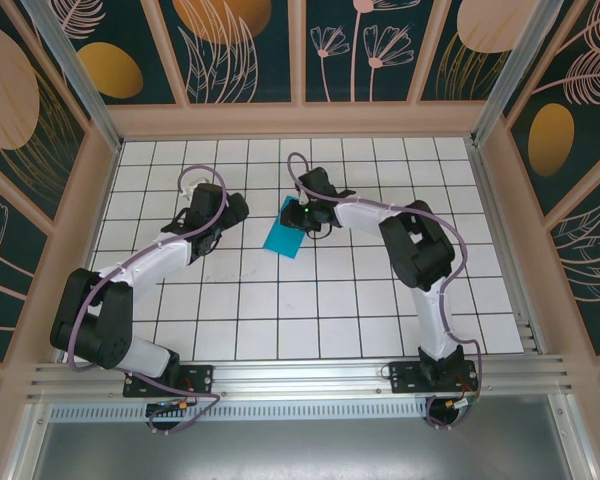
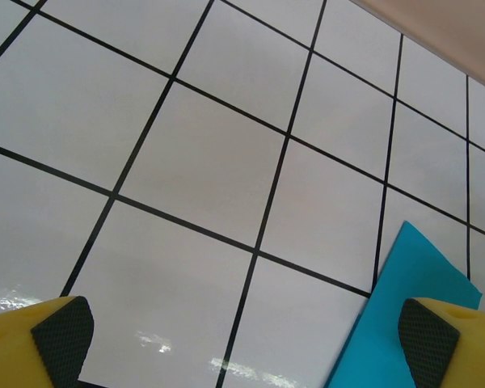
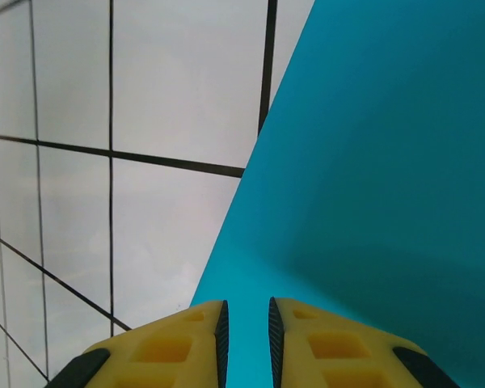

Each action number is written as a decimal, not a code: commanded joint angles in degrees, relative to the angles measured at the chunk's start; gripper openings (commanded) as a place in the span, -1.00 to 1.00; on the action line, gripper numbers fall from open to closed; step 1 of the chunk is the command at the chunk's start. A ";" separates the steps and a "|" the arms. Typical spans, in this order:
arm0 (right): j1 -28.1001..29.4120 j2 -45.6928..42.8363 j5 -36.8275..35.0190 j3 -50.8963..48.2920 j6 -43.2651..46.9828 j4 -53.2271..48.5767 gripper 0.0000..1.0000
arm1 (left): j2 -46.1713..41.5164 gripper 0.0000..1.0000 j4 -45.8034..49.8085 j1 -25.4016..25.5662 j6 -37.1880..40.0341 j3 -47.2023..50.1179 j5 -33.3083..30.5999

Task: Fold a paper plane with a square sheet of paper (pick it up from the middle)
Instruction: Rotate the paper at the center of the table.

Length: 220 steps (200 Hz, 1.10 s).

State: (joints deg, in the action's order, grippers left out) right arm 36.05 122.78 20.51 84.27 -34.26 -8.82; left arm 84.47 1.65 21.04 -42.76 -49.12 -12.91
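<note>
2 arms are reaching over the white gridded table (image 1: pixel 310 300) in the overhead view, with painted walls (image 1: pixel 240 40) standing around it. The paper (image 1: pixel 282 240), a small teal piece with a slanted outline, is showing near the middle of the table, between the 2 arms. The left gripper (image 1: pixel 232 210) is hanging to the left of it, apart from it, while the right gripper (image 1: pixel 294 220) is meeting the paper's upper end from the right. In the left wrist view, the left gripper (image 2: pixel 246 347) is standing released, its 2 yellow fingers (image 2: pixel 24 343) with dark pads (image 2: pixel 63 335) showing at the 2 bottom corners and bare tiles lying between them. A pointed corner of the paper (image 2: pixel 400 283) is poking up at the lower right, just beside the right-hand finger, which is overlapping its lower edge in the picture; whether they are touching, I cannot tell. A beige wall (image 2: pixel 453 32) is crossing the top right corner. In the right wrist view, the right gripper (image 3: pixel 246 343) is showing its 2 yellow fingers (image 3: pixel 170 352) drawn nearly together, with a thin slot between them. The paper (image 3: pixel 372 162) is spreading across the right half of the picture, its straight left edge running down toward that slot, and teal is showing inside the slot. Whether the fingers are actually pinching the paper or just bracketing it, I cannot tell. Gridded table (image 3: pixel 178 81) is showing on the left.
</note>
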 commanded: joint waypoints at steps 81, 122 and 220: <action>2.62 5.96 -2.15 5.19 21.93 -18.70 -0.51 | 0.77 0.97 -0.51 -0.86 1.46 -1.43 5.50; 1.62 -0.69 -1.62 -0.65 28.32 -19.69 -0.53 | 3.05 0.97 -2.52 -0.91 3.23 -1.76 11.35; -4.37 -27.11 -3.01 -25.95 -12.34 4.84 0.18 | 13.23 0.06 -15.97 1.68 0.48 -5.18 39.13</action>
State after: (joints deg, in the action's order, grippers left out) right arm 33.69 100.14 19.97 65.23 -34.39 -10.20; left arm 93.49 -10.50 21.04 -41.47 -50.22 17.91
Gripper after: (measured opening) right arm 0.569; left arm 0.585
